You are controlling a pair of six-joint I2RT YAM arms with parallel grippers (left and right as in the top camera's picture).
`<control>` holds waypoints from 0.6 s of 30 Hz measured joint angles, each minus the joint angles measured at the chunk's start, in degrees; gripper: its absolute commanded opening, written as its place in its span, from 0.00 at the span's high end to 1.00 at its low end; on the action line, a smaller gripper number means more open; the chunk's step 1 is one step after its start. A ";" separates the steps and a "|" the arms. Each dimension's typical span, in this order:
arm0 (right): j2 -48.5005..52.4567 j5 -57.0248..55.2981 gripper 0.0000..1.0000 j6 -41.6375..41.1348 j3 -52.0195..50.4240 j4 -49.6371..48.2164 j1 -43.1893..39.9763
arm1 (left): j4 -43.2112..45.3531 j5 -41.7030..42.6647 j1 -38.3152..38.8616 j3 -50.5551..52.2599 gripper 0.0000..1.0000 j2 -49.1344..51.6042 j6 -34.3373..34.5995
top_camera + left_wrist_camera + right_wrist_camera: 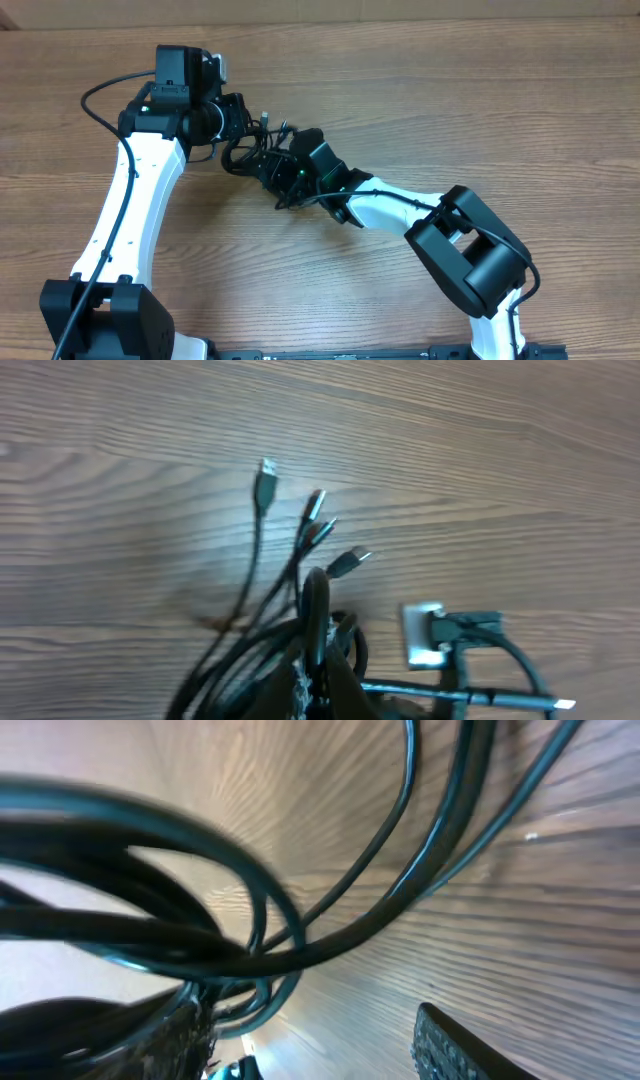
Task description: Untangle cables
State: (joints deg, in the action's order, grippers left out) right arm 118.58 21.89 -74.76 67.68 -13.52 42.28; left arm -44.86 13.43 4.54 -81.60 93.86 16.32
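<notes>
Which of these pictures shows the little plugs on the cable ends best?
The left wrist view: several plugs fan out clearly against the table. Overhead they are tiny specks; the right wrist view shows only blurred cords, no plugs.

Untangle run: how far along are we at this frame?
Done: nothing separated; the cables form one clump. In hand: the left gripper appears shut on the bundle, with four plug ends fanning free; the right gripper is in the loops, grip unclear. Left: pull every cord apart.
</notes>
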 measured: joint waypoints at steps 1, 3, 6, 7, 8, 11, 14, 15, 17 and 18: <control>0.00 1.36 0.37 0.02 0.00 0.04 -1.27 | -0.02 -0.66 0.00 0.00 0.96 0.00 -0.02; 0.00 1.88 0.35 -0.57 0.00 0.04 -2.23 | 0.00 -0.83 0.00 0.00 0.96 0.00 0.00; 0.00 1.81 0.34 -2.40 0.00 -1.81 -2.10 | -0.20 1.01 0.39 0.00 0.96 0.00 0.24; 0.00 1.81 0.34 -2.86 0.00 -2.43 -1.73 | -0.20 1.51 1.18 0.00 0.96 0.00 0.46; 0.00 1.05 0.34 -4.17 0.00 -2.82 -1.25 | -0.20 1.92 1.95 0.00 0.96 0.00 0.74; 0.00 -2.12 0.34 -5.68 0.00 -3.10 -0.33 | -0.20 2.91 4.46 0.00 0.96 0.00 1.84; 0.00 -9.90 0.35 -5.42 0.02 2.89 0.57 | 0.42 3.54 5.86 0.00 0.96 0.00 2.01; 0.00 -12.07 0.35 -4.74 0.02 5.03 0.63 | 0.48 3.45 5.90 0.00 0.96 0.00 2.01; -0.02 -16.68 0.35 -3.15 0.07 7.82 0.61 | 0.48 2.08 5.88 0.02 0.96 0.00 1.57; -0.02 -18.47 0.35 -2.27 0.11 8.74 0.61 | 0.48 1.77 5.88 0.02 0.96 -0.07 1.20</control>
State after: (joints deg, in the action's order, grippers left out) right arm 118.56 3.42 -77.03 67.79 -4.78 42.89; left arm -44.38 15.20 10.41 -81.58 93.80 17.52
